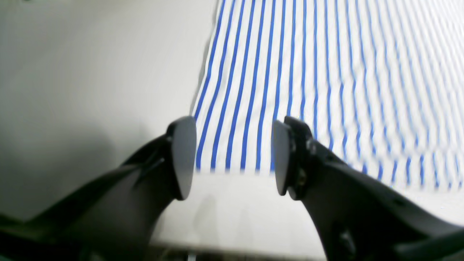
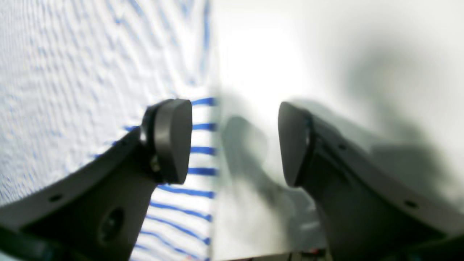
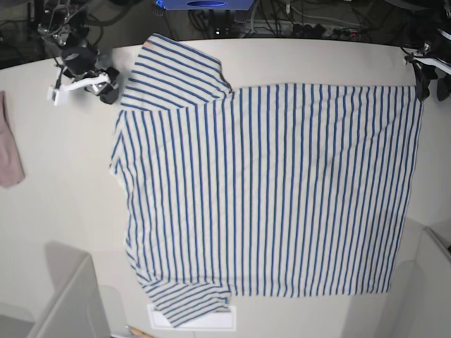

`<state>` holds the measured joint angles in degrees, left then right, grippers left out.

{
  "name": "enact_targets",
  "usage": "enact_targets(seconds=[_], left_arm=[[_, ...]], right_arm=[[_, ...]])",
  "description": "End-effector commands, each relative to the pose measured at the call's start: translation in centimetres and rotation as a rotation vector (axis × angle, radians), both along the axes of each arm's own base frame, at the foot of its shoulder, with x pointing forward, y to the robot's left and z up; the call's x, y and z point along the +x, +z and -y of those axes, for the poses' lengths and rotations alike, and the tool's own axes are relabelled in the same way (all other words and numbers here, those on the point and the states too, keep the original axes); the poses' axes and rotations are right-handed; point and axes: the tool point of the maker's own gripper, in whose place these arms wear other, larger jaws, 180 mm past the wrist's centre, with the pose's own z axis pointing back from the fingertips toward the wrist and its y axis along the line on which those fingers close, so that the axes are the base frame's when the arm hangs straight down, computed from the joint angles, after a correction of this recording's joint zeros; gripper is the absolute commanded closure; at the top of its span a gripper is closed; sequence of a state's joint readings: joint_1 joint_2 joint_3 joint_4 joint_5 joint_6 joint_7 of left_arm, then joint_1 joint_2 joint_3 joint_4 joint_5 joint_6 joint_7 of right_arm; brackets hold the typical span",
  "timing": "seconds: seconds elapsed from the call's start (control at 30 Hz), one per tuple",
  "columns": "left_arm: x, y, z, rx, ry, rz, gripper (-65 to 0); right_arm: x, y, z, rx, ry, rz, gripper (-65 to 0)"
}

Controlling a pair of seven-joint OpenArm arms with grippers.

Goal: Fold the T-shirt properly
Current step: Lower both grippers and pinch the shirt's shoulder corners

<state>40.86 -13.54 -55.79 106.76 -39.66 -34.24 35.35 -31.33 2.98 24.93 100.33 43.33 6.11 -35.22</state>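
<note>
The T-shirt [image 3: 268,190] is lying spread flat on the pale counter [image 3: 63,218], stripes running from the far side toward the near side in the base view, with one sleeve reaching toward the far left corner and the other lying at the near left edge.

The left claw [image 1: 232,157] is hovering at a corner of the shirt [image 1: 290,72]; its two dark pads [image 1: 183,156] are standing apart with the striped hem showing between them, and nothing is being pinched. In the base view this claw [image 3: 431,76] is sitting at the shirt's far right corner.

The right claw [image 2: 235,143] is also spread, with bare counter [image 2: 326,54] showing between its pads [image 2: 174,139] and the shirt's straight edge [image 2: 195,170] lying just beside the left one. It is gripping nothing. In the base view it [image 3: 106,83] is sitting at the far left, just beside the upper sleeve.

A pinkish cloth [image 3: 8,148] is lying at the left edge of the counter, well apart from the shirt.
</note>
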Motion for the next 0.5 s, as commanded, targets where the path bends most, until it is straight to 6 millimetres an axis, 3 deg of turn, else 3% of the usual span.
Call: enact_targets(seconds=[0.0, 0.1, 0.27, 0.47], left_arm=[[0.4, 1.2, -0.4, 0.032, -0.018, 0.037, -31.4], [-1.2, -0.5, -0.4, 0.066, -0.042, -0.036, -31.3], [-3.5, -3.4, -1.9, 0.035, 0.021, -0.121, -31.3], [-3.9, -4.3, -2.7, 0.002, 0.067, -0.083, -31.1]], right_arm=[[0.0, 0.2, -0.1, 0.007, 0.004, 0.012, -35.4], [-1.0, -0.7, -0.4, 0.016, 0.008, -0.02, -35.4], [-2.9, -2.4, -4.1, 0.078, 0.092, -0.088, -35.4], [-4.9, -4.6, -7.1, 0.133, 0.161, -0.165, -35.4]])
